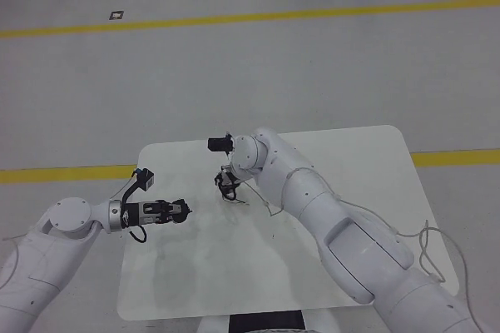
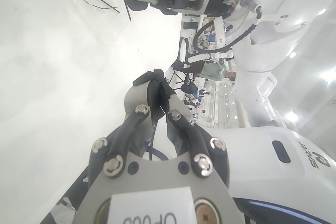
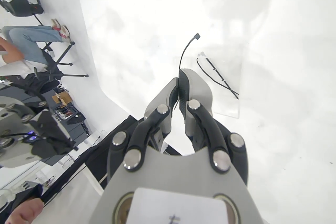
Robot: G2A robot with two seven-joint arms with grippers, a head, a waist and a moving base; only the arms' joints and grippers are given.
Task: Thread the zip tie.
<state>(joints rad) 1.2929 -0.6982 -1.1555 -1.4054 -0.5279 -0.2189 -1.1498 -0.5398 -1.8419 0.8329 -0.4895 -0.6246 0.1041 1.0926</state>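
A white desk (image 1: 358, 158) with rounded corners is standing on a pale grey floor (image 1: 233, 75). Two yellow stripes are running across that floor: one (image 1: 233, 20) is passing far beyond the desk, and the other (image 1: 58, 174) is passing under the desk and showing at both of its sides. A small black-and-white marker (image 1: 116, 15) is lying on the floor just beside the far stripe. A clear plastic pouch (image 3: 225, 104) is lying flat on the desk. Off the desk's edge, the black legs of a stand (image 3: 76, 75) are spreading over the floor.
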